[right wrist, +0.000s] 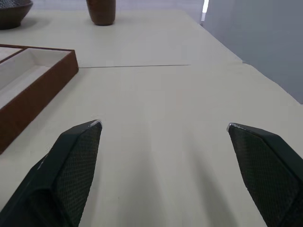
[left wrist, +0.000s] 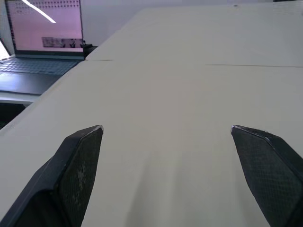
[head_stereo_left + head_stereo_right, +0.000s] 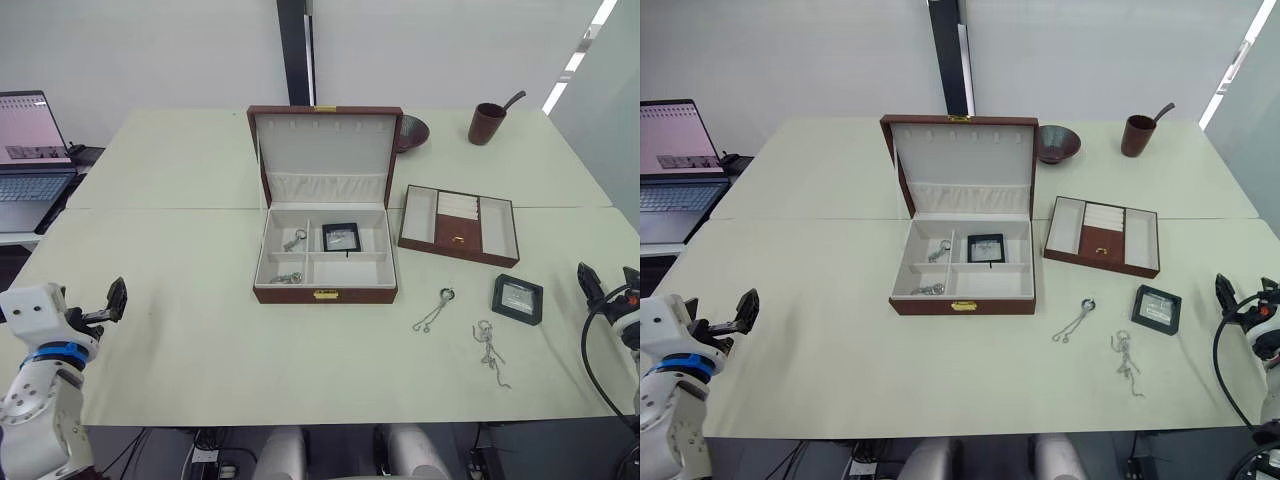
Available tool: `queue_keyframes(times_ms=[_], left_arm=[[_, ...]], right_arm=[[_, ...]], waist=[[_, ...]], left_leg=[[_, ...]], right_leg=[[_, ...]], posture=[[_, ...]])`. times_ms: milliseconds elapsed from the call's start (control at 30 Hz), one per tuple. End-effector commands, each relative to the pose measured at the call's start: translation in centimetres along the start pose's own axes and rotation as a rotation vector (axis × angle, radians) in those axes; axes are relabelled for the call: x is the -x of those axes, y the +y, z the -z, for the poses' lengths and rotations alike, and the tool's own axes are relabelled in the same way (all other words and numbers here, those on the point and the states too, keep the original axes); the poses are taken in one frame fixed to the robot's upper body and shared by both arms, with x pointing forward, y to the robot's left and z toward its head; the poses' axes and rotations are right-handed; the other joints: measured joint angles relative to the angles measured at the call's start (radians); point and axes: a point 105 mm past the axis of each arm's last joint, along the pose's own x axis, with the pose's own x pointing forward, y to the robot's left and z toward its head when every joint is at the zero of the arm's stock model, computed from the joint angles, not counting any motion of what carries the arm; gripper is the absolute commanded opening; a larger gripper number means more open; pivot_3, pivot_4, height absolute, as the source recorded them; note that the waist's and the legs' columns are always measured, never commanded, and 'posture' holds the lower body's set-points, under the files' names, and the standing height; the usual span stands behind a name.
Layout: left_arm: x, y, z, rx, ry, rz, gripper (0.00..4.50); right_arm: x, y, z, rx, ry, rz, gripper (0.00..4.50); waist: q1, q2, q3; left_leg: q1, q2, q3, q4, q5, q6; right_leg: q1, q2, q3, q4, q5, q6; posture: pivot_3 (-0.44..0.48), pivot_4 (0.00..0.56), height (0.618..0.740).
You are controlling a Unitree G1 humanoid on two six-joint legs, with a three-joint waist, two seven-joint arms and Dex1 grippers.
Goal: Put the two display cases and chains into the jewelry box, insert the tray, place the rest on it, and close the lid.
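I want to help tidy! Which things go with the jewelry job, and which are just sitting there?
For the job: jewelry box, display case, tray, two chains.

Just sitting there: laptop, bowl, brown cup.

Pale table (image 3: pixel 180 340), white wall (image 3: pixel 140 50), laptop (image 3: pixel 30 160)

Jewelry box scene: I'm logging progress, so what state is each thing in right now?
Jewelry box: lid open, tray not inserted.
Display case in box: lying in a back compartment.
Second display case: on the table.
Two chains: loose on the table.
Tray: on the table, right of the box.
Left gripper: open, empty.
Right gripper: open, empty.
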Motion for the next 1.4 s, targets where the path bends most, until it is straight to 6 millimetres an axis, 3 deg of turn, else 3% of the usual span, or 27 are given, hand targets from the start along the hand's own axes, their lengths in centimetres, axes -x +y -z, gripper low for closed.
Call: queue_keyframes(times_ms=[33, 500, 700, 833, 933, 1133, 1267, 1400], left_arm=[[-0.1, 0.8, -0.6, -0.023, -0.046, -0.085, 4.47], [-0.3, 0.4, 0.5, -0.013, -0.035, -0.087, 4.47], [-0.6, -0.2, -0.2, -0.03, -0.051, -0.057, 4.47], [-0.9, -2.5, -1.7, -0.045, -0.101, 0.075, 4.47], [-1.1, -7.0, -4.9, -0.064, -0.188, 0.33, 4.47], [-0.5, -12.6, -8.6, -0.141, -0.255, 0.693, 4.47], [1.4, -17.3, -10.6, -0.154, -0.293, 1.0, 4.47], [4.7, -21.1, -11.1, -0.153, -0.279, 1.298, 4.47]], right_arm=[[-0.2, -1.0, -1.5, 0.032, -0.068, 0.053, 4.5], [-0.7, -0.8, -1.3, 0.035, -0.071, 0.038, 4.5], [-0.7, -0.8, -1.8, 0.054, -0.071, 0.007, 4.5], [-1.0, -0.2, -2.6, 0.065, -0.08, -0.062, 4.5], [-1.3, 1.6, -4.7, 0.07, -0.102, -0.25, 4.5], [-1.3, 4.4, -7.6, 0.118, -0.031, -0.559, 4.5], [-0.3, 7.0, -8.8, 0.195, 0.079, -0.807, 4.5], [1.2, 8.8, -8.0, 0.318, 0.225, -0.992, 4.5]], waist=[[-0.001, 0.0, 0.0], [-0.001, 0.0, 0.0], [-0.001, 0.0, 0.0], [-0.001, 0.0, 0.0], [-0.001, 0.0, 0.0], [-0.001, 0.0, 0.0], [-0.001, 0.0, 0.0], [-0.001, 0.0, 0.0]], left_leg=[[0.0, 0.0, 0.0, 0.0, 0.0, 0.0], [0.0, 0.0, 0.0, 0.0, 0.0, 0.0], [0.0, 0.0, 0.0, 0.0, 0.0, 0.0], [0.0, 0.0, 0.0, 0.0, 0.0, 0.0], [0.0, 0.0, 0.0, 0.0, 0.0, 0.0], [0.0, 0.0, 0.0, 0.0, 0.0, 0.0], [0.0, 0.0, -0.001, 0.0, 0.0, 0.0], [0.0, 0.0, -0.001, 0.0, 0.0, 0.0]], right_leg=[[0.0, 0.0, 0.0, 0.0, 0.0, 0.0], [0.0, 0.001, -0.001, 0.0, 0.0, 0.0], [0.0, 0.001, -0.001, 0.0, 0.0, 0.0], [0.0, 0.001, -0.001, 0.0, 0.0, 0.0], [0.0, 0.001, -0.001, 0.0, 0.0, 0.0], [0.0, 0.001, -0.001, 0.0, 0.0, 0.0], [0.0, 0.001, -0.002, -0.001, 0.0, 0.0], [0.0, 0.001, -0.001, -0.001, 0.0, 0.0]], posture=[[0.0, 0.15, 0.74], [0.0, 0.15, 0.74], [0.0, 0.15, 0.74], [0.0, 0.15, 0.74], [0.0, 0.15, 0.74], [0.0, 0.15, 0.74], [0.0, 0.15, 0.74], [0.0, 0.15, 0.74]])
